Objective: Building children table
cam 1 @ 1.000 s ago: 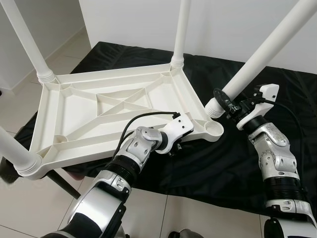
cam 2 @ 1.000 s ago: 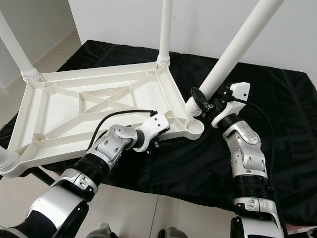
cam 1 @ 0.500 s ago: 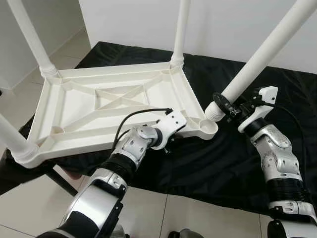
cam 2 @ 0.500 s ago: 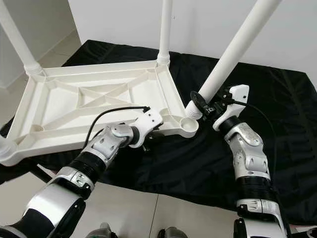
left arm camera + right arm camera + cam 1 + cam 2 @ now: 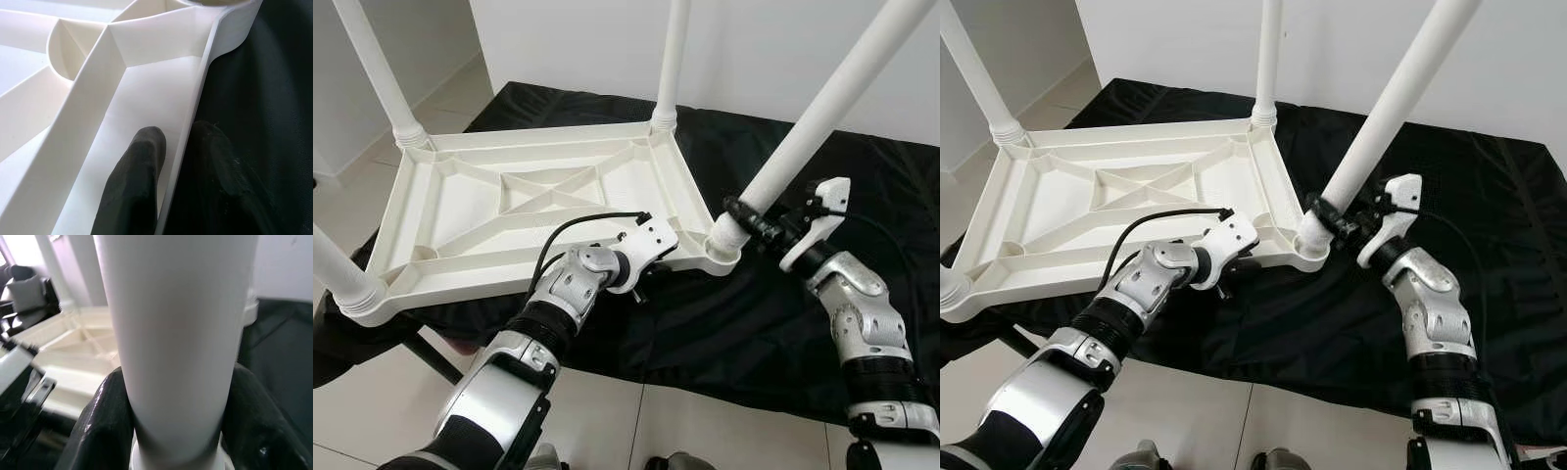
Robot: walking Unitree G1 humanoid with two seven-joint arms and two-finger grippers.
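Observation:
A white plastic tabletop (image 5: 460,211) lies upside down on a black cloth, with three white legs standing in its corners. My left gripper (image 5: 181,161) is shut on the tabletop's near rim, one finger (image 5: 134,181) inside the rim and one outside; it also shows by the near right corner (image 5: 641,284). My right gripper (image 5: 759,223) is shut on the fourth leg (image 5: 822,108) just above its ribbed lower end. That end sits at the near right corner socket (image 5: 722,257). The leg leans up to the right. The right wrist view has black fingers (image 5: 100,426) on both sides of the leg (image 5: 176,333).
The black cloth (image 5: 744,323) covers a low surface whose near edge drops to a tiled floor (image 5: 372,392). White walls (image 5: 754,49) stand behind. The fitted legs (image 5: 377,73) (image 5: 671,59) (image 5: 333,269) rise high around the tabletop.
The fourth leg's lower end has come down and left onto the near right corner socket. The tabletop has shifted a little left with my left gripper still on its rim.

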